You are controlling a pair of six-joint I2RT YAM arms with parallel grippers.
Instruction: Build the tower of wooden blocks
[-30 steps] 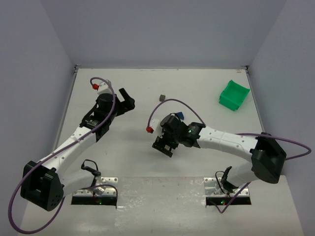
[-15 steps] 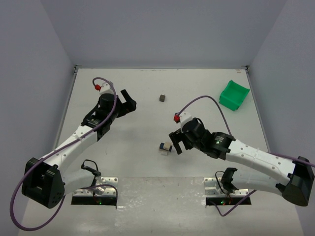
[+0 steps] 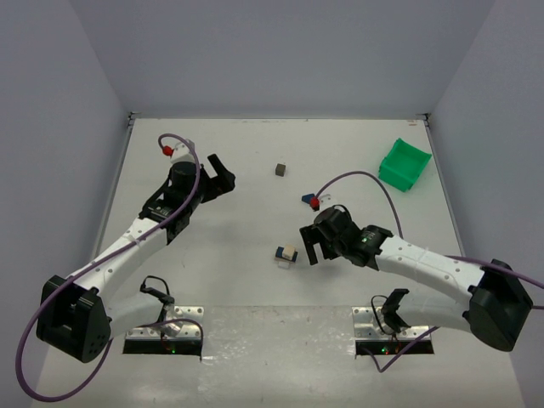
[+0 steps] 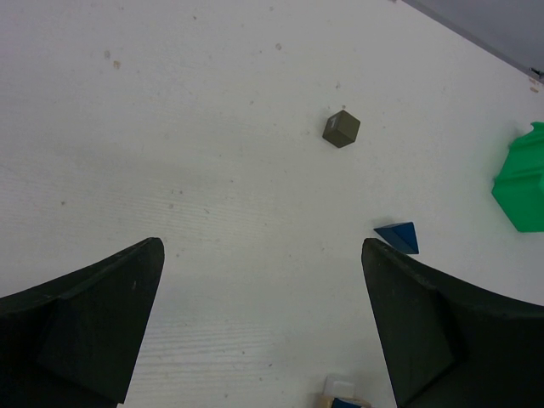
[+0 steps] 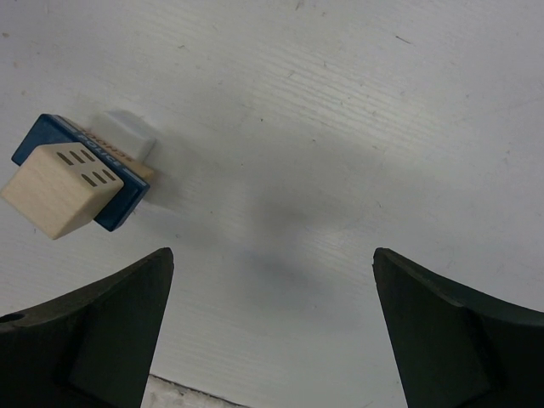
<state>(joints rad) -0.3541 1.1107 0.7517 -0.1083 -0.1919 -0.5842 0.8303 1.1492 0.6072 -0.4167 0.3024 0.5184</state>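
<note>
A small stack [image 3: 286, 254] lies on the white table: a beige block [image 5: 61, 185] on a blue block [image 5: 119, 200], with a white piece [image 5: 127, 136] beside them. My right gripper [image 3: 308, 245] hangs open just right of the stack, and nothing sits between its jaws [image 5: 272, 255]. A blue roof-shaped piece [image 3: 307, 199] lies behind the right wrist. Farther back rests a dark grey cube [image 3: 280, 169]. My left gripper [image 3: 223, 172] is open and empty at the left. Its wrist view shows the cube [image 4: 342, 128], the roof piece [image 4: 398, 236] and the stack's top [image 4: 340, 399].
A green plastic bin [image 3: 405, 165] stands at the back right, also seen at the right edge of the left wrist view as a green bin [image 4: 523, 183]. Purple cables loop over both arms.
One second ago my right gripper covered the spot where the stack lies. It has since drawn back to the right, open, leaving the stack on the table. The left arm has barely moved.
</note>
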